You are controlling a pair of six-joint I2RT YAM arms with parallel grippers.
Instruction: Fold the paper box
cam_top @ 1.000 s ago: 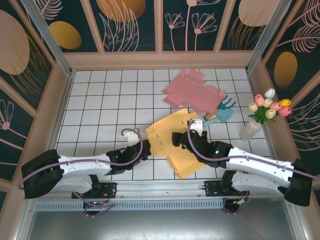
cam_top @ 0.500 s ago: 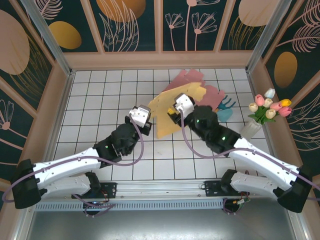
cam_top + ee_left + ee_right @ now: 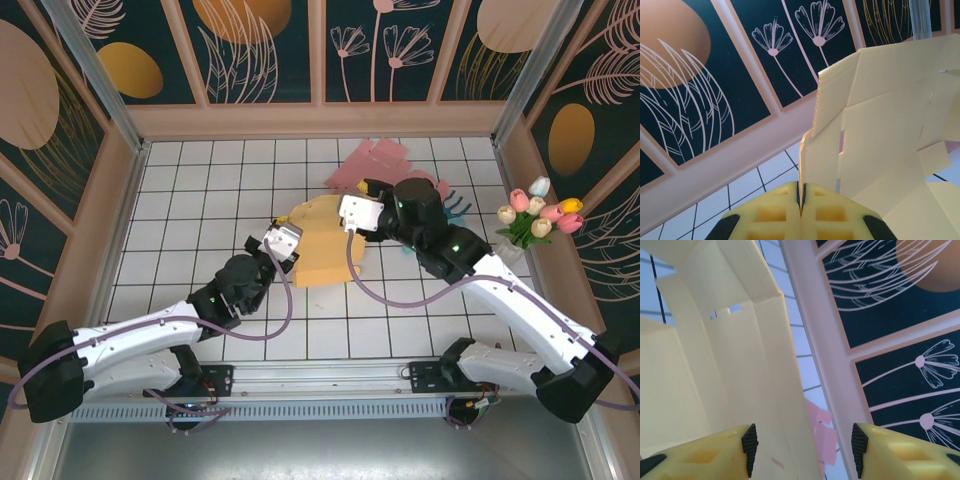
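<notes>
The yellow paper box (image 3: 322,248) is a cut, creased sheet held up off the tiled table, partly bent. My left gripper (image 3: 283,242) is at its left edge. In the left wrist view that gripper (image 3: 801,199) is shut on a thin flap of the yellow sheet (image 3: 880,125), which rises up and to the right. My right gripper (image 3: 352,218) is at the sheet's upper right. In the right wrist view it (image 3: 804,449) stands open, and a folded yellow panel (image 3: 740,365) runs down past its left finger (image 3: 749,450) into the gap.
A flat pink paper cutout (image 3: 378,162) lies at the back of the table, also seen as the pink cutout (image 3: 824,437) beyond the yellow panel. A blue toy rake (image 3: 455,212) and a white vase of tulips (image 3: 520,232) stand at the right. Patterned walls enclose the table.
The yellow sheet was lifted from flat near the front edge. Both arms rose and reached toward the middle; the sheet now hangs lower and more bent than half a second ago.
</notes>
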